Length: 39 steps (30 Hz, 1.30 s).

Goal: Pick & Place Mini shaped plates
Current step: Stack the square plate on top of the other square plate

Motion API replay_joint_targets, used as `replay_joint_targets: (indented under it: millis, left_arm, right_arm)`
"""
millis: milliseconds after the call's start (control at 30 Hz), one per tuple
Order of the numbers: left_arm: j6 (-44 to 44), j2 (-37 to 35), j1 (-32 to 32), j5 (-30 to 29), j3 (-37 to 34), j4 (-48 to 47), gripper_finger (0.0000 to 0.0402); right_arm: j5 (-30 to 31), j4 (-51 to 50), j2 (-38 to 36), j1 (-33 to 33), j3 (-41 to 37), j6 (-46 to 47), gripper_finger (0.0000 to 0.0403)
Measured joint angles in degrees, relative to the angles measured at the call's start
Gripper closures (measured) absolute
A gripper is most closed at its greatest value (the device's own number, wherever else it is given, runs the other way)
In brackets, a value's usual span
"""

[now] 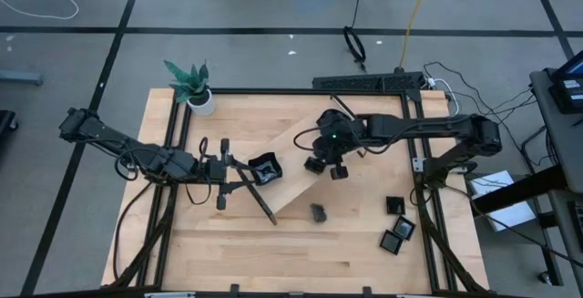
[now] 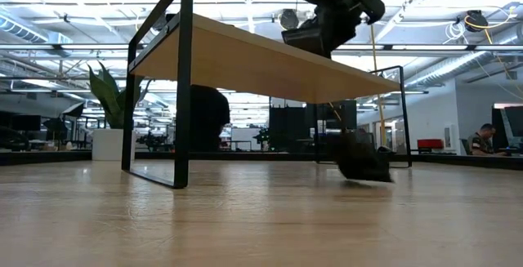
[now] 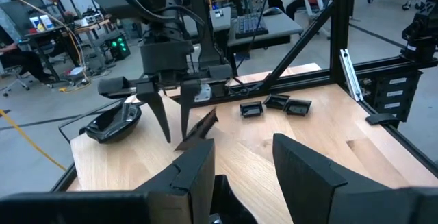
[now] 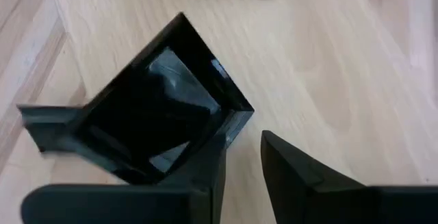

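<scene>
Trouble could come from the square plate (image 4: 157, 107) sitting tipped up on the wooden tray (image 1: 291, 184). It touches the outside of one finger of the right hand (image 4: 243, 162), whose fingers are a little apart with nothing between them. One nudge could make it slide or flop over. The left hand (image 3: 243, 162) waits near, loose and empty. No words can be read.
</scene>
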Motion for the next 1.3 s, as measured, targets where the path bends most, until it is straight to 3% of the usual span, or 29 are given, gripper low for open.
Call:
replay_joint_targets:
  millis: [433, 667, 833, 967, 1100, 1300]
  left_arm:
    - [0.01, 0.01, 0.00, 0.00, 0.00, -0.05, 0.0250]
    - [0.00, 0.01, 0.01, -0.01, 0.00, 0.01, 0.0250]
    - [0.00, 0.00, 0.01, -0.01, 0.00, 0.01, 0.0250]
    - [-0.01, 0.01, 0.00, -0.01, 0.00, -0.01, 0.0250]
    - [0.00, 0.01, 0.01, 0.00, 0.00, -0.02, 0.0250]
    - [-0.01, 0.01, 0.01, -0.01, 0.00, 0.01, 0.0250]
  right_arm:
    - [0.07, 2.47, -5.90, 2.54, 0.09, 1.17, 0.0323]
    - [1.89, 2.06, -9.17, 15.74, 0.09, 6.75, 0.0294]
    - [9.10, 3.57, -4.50, 28.79, -0.76, 9.13, 0.0247]
    - [11.65, 9.76, 0.21, 34.12, -6.10, 12.03, 0.0213]
    - [11.66, 14.87, 4.37, 34.40, -12.00, 14.33, 0.0184]
    - [11.25, 20.20, 9.22, 31.58, -13.57, 13.56, 0.0158]
